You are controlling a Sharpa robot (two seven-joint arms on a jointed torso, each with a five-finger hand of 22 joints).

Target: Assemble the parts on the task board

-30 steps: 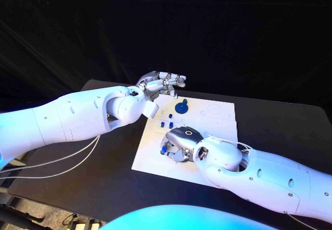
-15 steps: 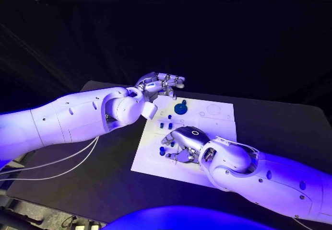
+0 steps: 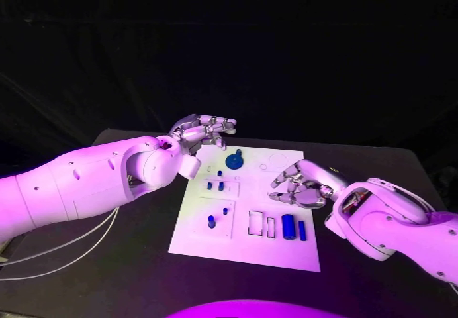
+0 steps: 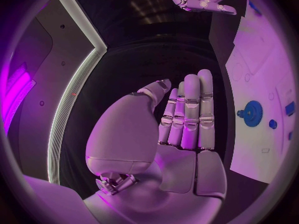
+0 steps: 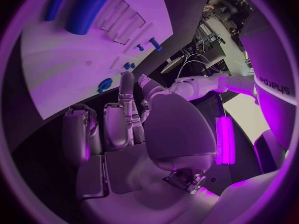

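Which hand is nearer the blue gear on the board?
Left. The left hand hovers just off the board's far edge beside the gear; the right hand hangs farther away, over the board's right side.

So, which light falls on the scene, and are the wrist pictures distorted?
Head view: purple light tints the task board and both arms; the surroundings are dark. Left wrist view: the board's edge curves, fisheye distortion, behind the left hand. Right wrist view: the same curving, beyond the right hand.
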